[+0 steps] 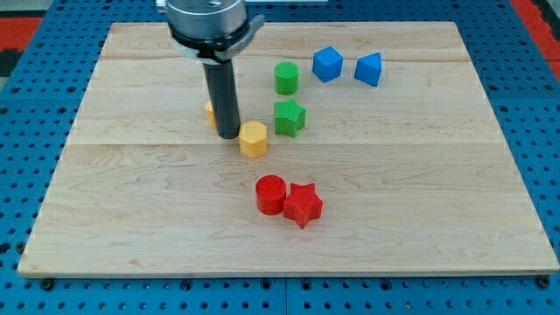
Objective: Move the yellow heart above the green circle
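My tip [228, 136] rests on the board left of centre. A yellow block [210, 111] sits just behind and left of the rod, mostly hidden by it; its shape cannot be made out. Another yellow block, hexagon-like [253, 139], lies just to the right of my tip, close to it. The green circle [286, 78] stands toward the view's top, up and right of my tip. A green star [290, 116] sits directly below the green circle.
A blue cube-like block [327, 64] and a blue wedge-like block [369, 69] lie at the top right of the wooden board [420, 210]. A red circle [270, 194] and a red star [303, 204] touch each other below the centre.
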Robot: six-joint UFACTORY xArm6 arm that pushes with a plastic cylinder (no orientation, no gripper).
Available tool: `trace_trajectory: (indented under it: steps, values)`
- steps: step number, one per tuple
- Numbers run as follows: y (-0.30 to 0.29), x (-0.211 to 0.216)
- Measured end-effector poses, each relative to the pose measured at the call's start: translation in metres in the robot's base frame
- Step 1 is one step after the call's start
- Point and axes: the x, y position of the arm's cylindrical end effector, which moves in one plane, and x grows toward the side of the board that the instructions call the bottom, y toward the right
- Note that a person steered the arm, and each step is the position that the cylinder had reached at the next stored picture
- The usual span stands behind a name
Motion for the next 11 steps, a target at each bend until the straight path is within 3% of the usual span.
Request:
trace_trajectory:
  steps: [2,3,6,11]
  values:
    - [0.029,0.023]
    - [0.000,0.020]
    - [-0.022,-0.083]
    - [-0.065,-0.084]
